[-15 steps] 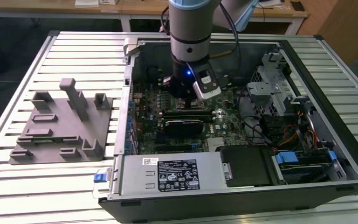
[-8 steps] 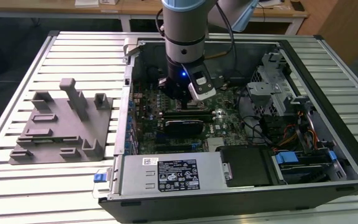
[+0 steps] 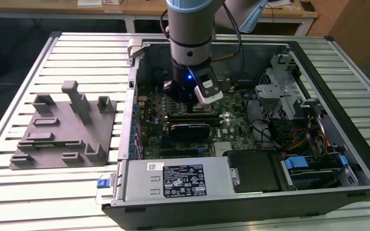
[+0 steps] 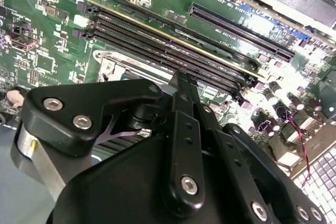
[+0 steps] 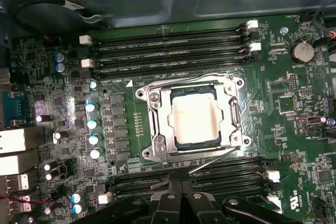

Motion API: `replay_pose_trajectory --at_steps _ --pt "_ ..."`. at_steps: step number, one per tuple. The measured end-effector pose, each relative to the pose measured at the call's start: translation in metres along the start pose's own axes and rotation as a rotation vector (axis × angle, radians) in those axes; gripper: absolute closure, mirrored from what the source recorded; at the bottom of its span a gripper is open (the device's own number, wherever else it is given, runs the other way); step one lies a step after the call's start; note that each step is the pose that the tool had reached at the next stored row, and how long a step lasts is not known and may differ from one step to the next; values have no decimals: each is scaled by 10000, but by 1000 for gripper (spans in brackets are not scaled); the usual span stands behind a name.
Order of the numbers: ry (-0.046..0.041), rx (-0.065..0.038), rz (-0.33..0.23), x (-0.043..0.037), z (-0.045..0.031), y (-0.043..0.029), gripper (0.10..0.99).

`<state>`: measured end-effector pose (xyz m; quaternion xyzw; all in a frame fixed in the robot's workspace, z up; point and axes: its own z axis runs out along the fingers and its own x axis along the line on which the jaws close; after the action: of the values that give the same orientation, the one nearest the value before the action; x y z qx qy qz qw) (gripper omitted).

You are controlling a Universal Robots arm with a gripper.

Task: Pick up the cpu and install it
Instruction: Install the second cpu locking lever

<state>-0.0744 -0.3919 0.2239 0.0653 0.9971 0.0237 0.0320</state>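
The gripper (image 4: pixel 181 77) hangs over the motherboard (image 3: pixel 236 127) inside the open computer case (image 3: pixel 358 159); its two black fingers (image 4: pixel 184 129) are pressed together with nothing between them (clenched and empty), as both wrist views show. The fingertips are just above the memory slots (image 5: pixel 210 177) that run beside the socket (image 5: pixel 191 119). The cpu (image 5: pixel 195 120), with its pale silver top, lies flat inside the socket, within the metal frame. A thin metal lever (image 5: pixel 215 160) lies at a slant between the socket and those memory slots. A grey plastic fixture (image 3: pixel 63 130) sits on the slatted table (image 3: pixel 18 96), outside the case, well apart from the socket.
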Motion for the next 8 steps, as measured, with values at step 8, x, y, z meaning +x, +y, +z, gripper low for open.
replay_pose_trajectory --at_steps 8 --pt "45 -327 -84 4 23 -52 980"
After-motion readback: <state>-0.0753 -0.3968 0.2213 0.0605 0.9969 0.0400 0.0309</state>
